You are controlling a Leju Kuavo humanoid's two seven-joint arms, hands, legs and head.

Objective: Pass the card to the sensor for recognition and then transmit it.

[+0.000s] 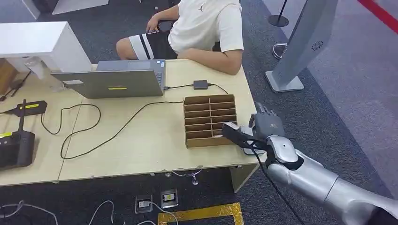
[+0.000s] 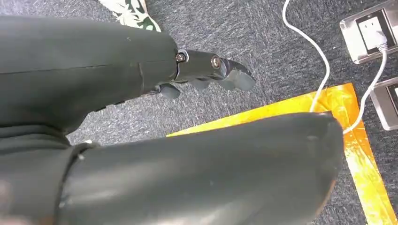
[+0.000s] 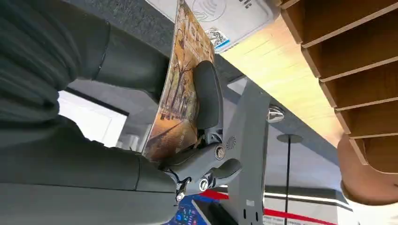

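My right hand (image 1: 263, 132) pinches the thin autumn-print card (image 3: 180, 93) over the worktop's (image 1: 141, 140) near right corner, just above the white card sensor (image 3: 220, 18). I judge it best lowered flat, clear of the brown slotted cardboard organiser (image 1: 210, 120) left. My left hand (image 2: 211, 70) hangs spread over floor.

Sensor (image 3: 225, 18) cut off by frame edge
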